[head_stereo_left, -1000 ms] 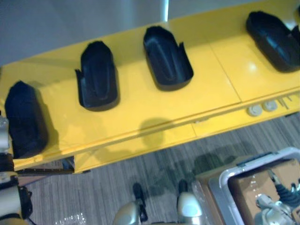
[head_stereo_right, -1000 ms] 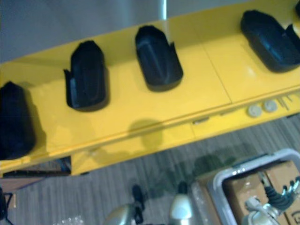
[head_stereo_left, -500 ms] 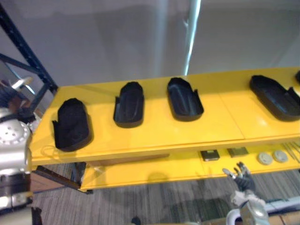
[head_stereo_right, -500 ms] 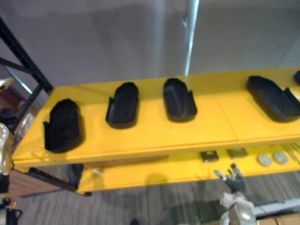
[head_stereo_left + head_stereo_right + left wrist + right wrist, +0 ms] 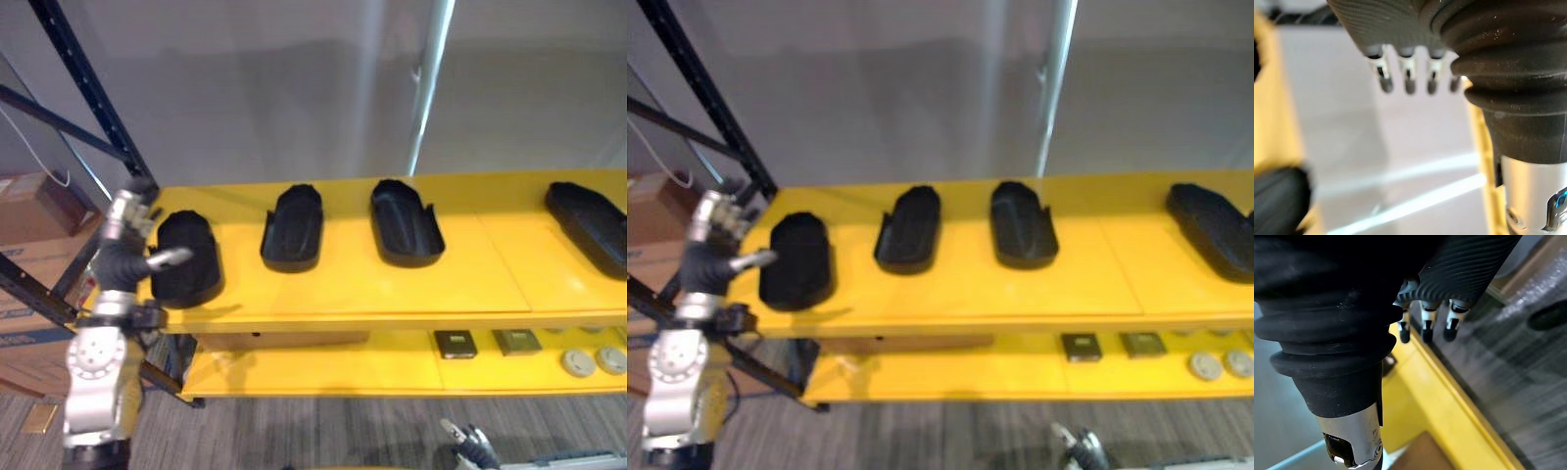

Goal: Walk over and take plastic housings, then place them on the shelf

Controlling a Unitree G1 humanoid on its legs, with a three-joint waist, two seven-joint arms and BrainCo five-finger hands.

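At the far left a brown cardboard box [image 5: 29,206] carries blue print too blurred to read, and a dark blue metal rack upright [image 5: 86,93] slants past it. The left robot hand [image 5: 120,250] is raised at the left end of the yellow upper shelf [image 5: 490,264], fingers loosely straight and holding nothing. Its thumb reaches toward the leftmost black plastic housing [image 5: 188,257], and I cannot tell whether it touches. 4 such housings lie in a row on this shelf, each with its long axis running from the front edge toward the grey wall [image 5: 245,98], rounded end at the back. The 2nd black housing [image 5: 294,227] lies hollow side up, its far end leaning slightly right. The 3rd black housing [image 5: 405,221] is also hollow side up and leans slightly left. The 4th black housing [image 5: 591,217] lies well apart at the right end, more diagonal. On the yellow lower shelf [image 5: 323,367] sit 2 dark square parts [image 5: 456,343] and 2 pale round discs [image 5: 578,362]. The right robot hand [image 5: 473,452] hangs low in front of the shelves, fingers spread, empty.
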